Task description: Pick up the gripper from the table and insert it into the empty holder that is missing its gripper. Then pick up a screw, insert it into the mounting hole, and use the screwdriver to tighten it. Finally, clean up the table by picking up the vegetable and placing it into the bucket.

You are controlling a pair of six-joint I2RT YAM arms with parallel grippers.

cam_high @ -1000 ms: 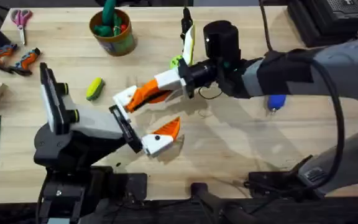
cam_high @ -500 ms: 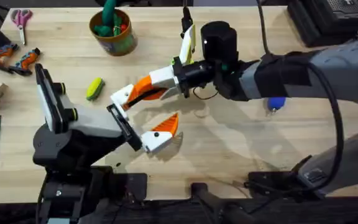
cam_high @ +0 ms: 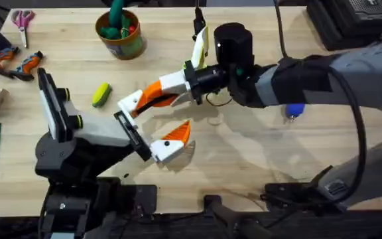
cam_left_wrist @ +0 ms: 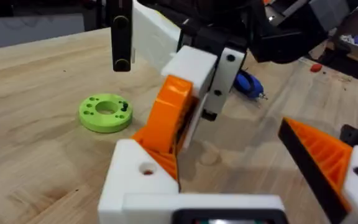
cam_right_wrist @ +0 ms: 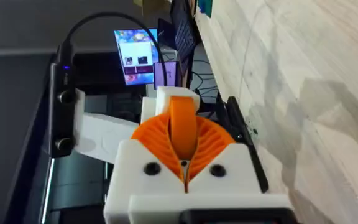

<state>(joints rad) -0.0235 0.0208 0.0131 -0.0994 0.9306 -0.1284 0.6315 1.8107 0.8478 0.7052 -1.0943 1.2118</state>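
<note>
The right gripper (cam_high: pixel 152 98), reaching across the middle of the desk (cam_high: pixel 257 146), has shifted slightly toward the left arm over the last second and has since held its position. Its fingers are pressed together on the gripper (cam_left_wrist: pixel 166 118), the loose orange wedge, which now sits against the holder (cam_left_wrist: pixel 138 180), the plain white block on one side of the left gripper (cam_high: pixel 148 126). In the left wrist view the wedge appears to meet the block at its upper face; whether it is fully seated cannot be told.

The left gripper's fingers are spread, with the other one carrying its own orange tip (cam_high: pixel 178 138).

Judgement: the insertion step is in hand and close to completion. The small advance followed by stillness suggests the wedge has reached contact. Alignment is the likely risk.

The screwdriver (cam_high: pixel 294 108) lies right of the middle of the desk. The vegetable (cam_high: pixel 101 93) lies toward the left side, and the bucket (cam_high: pixel 120 32) stands at the far edge.
</note>
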